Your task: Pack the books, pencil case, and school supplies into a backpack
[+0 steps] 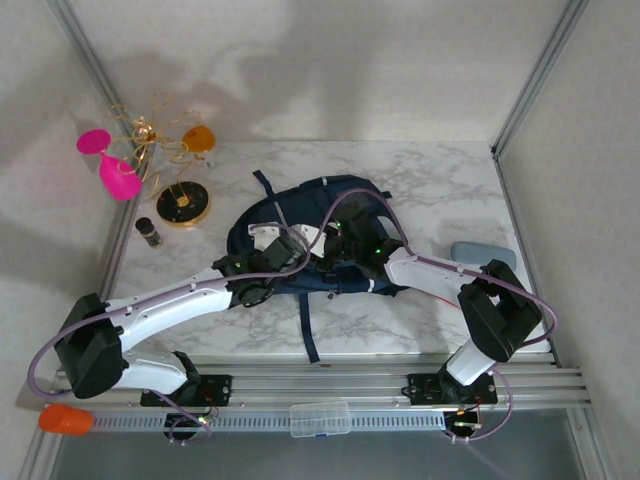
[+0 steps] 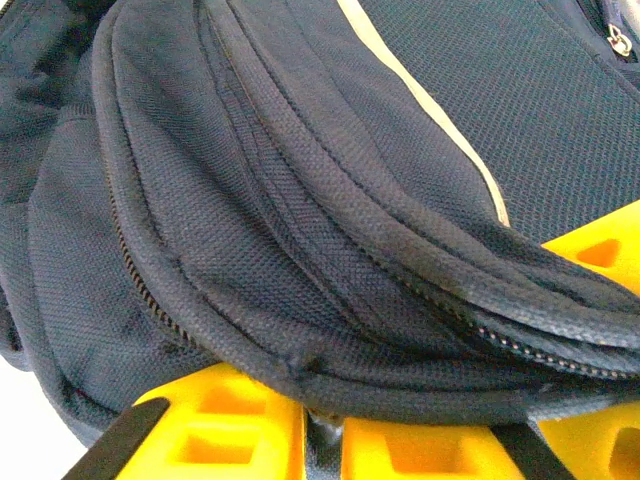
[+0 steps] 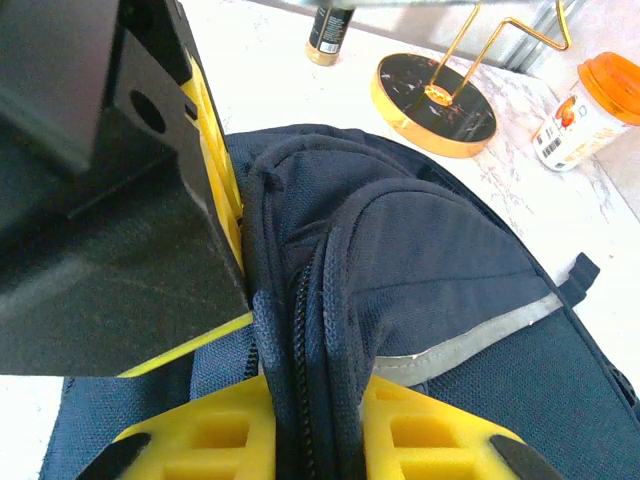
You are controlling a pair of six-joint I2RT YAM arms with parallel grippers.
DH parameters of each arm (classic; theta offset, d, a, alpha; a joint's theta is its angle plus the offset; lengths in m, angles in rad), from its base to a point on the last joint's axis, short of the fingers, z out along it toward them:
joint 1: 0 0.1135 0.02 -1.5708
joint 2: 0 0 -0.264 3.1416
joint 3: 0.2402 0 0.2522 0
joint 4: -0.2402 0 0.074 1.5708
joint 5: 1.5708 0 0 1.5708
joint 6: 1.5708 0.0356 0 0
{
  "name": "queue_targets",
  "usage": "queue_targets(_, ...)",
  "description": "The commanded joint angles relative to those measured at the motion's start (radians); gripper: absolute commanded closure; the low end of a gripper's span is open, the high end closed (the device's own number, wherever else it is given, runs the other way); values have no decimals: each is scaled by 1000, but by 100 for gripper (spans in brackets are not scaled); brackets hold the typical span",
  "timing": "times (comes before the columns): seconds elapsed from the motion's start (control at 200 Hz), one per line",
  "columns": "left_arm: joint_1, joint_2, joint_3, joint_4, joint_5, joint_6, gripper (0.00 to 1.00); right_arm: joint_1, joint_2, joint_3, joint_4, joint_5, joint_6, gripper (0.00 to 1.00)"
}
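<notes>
The navy backpack (image 1: 352, 194) lies in the middle of the marble table with both arms over it. My left gripper (image 1: 288, 256) is shut on a fold of the backpack (image 2: 300, 200), whose seam lies across the yellow fingers (image 2: 220, 430). My right gripper (image 3: 312, 430) is shut on the zipper edge of the backpack (image 3: 420, 260), a thick bunch of fabric pinched between its jaws. The left gripper's black body (image 3: 100, 180) stands close on the left of that fold. The grey-blue pencil case (image 1: 483, 253) lies on the table to the right. The books are out of view, and only an edge of the red packet shows beneath my right arm.
A gold stand (image 1: 183, 203), pink cups (image 1: 118, 178), an orange-lidded bottle (image 1: 198, 138) and a small dark bottle (image 1: 149, 232) stand at the back left. A clear plastic box (image 1: 320, 418) rests on the front rail. A backpack strap (image 1: 308, 335) trails toward the front edge.
</notes>
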Motion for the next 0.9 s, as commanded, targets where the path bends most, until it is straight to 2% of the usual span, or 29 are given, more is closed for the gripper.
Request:
queue_targets(0.0, 31, -18, 41, -31, -2, 52, 87, 1, -17, 23, 46, -79, 8, 100)
queue_targets(0.11, 24, 16, 69, -27, 104, 89, 77, 0, -9, 26, 52, -77, 10, 100)
queue_targets(0.265, 11, 41, 79, -61, 10, 60, 74, -1, -6, 26, 54, -79, 12, 100)
queue_targets(0.471, 61, 46, 78, -93, -86, 19, 84, -3, -10, 25, 59, -89, 13, 100)
queue_targets(0.641, 102, -14, 34, 41, 9, 109, 87, -5, -8, 24, 59, -92, 12, 100)
queue_targets(0.891, 136, -23, 75, -20, 53, 207, 93, -10, -1, 20, 56, -82, -9, 100)
